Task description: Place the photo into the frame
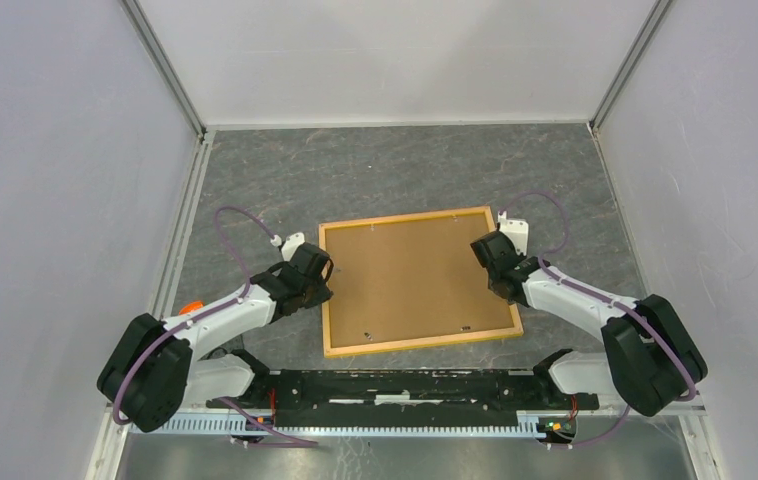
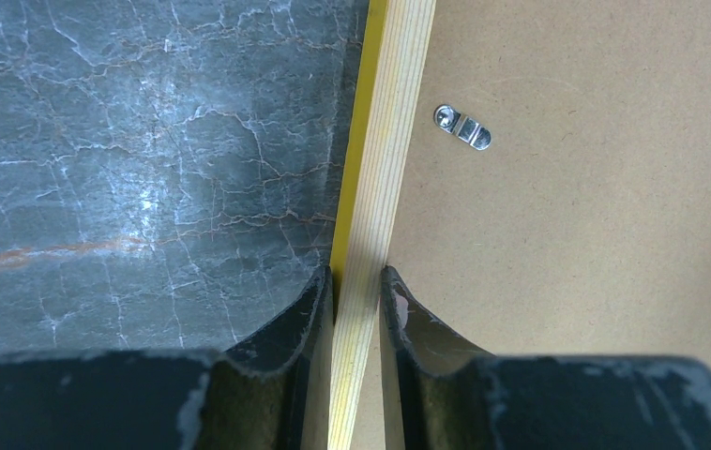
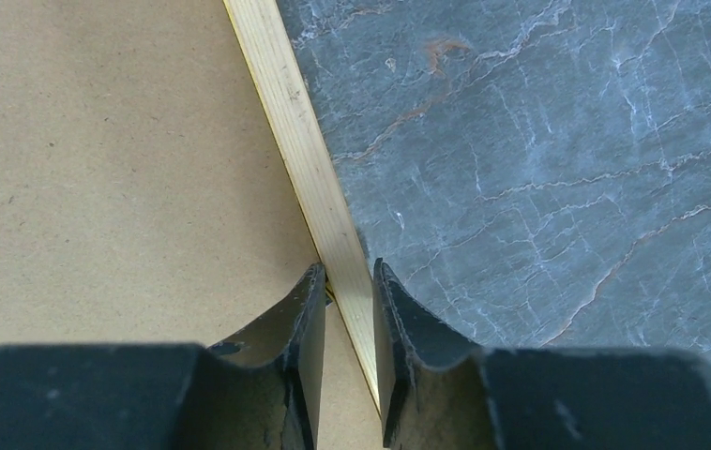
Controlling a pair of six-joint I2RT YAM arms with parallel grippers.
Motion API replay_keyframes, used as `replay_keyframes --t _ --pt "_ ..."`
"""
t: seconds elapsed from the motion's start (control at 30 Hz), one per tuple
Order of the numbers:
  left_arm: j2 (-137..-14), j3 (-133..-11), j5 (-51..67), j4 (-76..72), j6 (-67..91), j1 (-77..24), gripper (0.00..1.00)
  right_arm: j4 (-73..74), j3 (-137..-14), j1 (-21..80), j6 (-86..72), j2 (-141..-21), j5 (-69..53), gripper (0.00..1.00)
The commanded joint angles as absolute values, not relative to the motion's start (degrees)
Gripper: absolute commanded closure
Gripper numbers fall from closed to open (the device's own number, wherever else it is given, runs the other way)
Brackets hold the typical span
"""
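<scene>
The orange-yellow wooden frame lies back-up in the middle of the table, with a brown backing panel filling it. My left gripper is at the frame's left rail. In the left wrist view that gripper is shut on the pale rail, one finger on each side. My right gripper is at the right rail. In the right wrist view it is shut across the rail. The photo is out of view.
A small metal turn clip is on the backing panel near the left rail. Grey marbled tabletop surrounds the frame. White walls enclose the left, right and far sides.
</scene>
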State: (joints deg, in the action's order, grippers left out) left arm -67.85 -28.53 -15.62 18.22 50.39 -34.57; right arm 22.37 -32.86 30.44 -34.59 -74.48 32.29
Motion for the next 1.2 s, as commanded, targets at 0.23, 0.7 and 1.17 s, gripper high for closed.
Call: replay_keyframes --t 0.23,0.7,1.17 --pt "-67.4 -27.4 -15.3 19.7 53.2 -34.4 0.97 26.8 -31.7 31.5 -34.1 -78.3 22.3 0.7" --pt "-59.5 -20.1 1.2 13.2 52.3 -34.5 0.83 -1.2 -38.4 25.8 -20.0 -88.7 10.9 0.34" --pt "-52.6 -17.1 8.5 -1.5 51.9 -50.8 0.42 7.8 -81.0 27.3 -7.6 -114.7 -8.6 0.18"
